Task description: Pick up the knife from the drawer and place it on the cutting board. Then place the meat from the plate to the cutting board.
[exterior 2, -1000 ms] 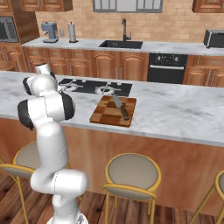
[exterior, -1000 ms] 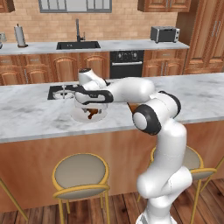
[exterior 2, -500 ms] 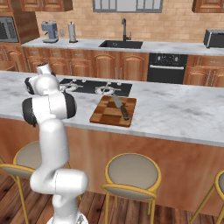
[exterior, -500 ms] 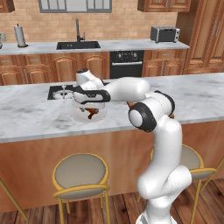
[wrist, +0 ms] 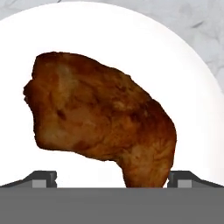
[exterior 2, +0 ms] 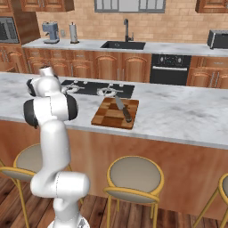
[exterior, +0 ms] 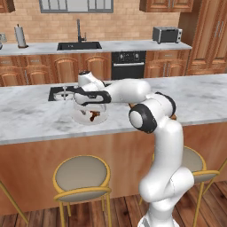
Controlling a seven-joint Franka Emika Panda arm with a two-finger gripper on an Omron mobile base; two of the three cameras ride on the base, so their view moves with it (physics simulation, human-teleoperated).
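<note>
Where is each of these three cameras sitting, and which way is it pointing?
Left base view: behind the arm's left, facing the counter; the arm reaches over the plate.
Right base view: behind its right; the arm rises at left, beside the cutting board bearing the knife.
Hand view: on the hand, looking down at the meat; open gripper fingertips straddle it.
Both base views share the stovetop.
</note>
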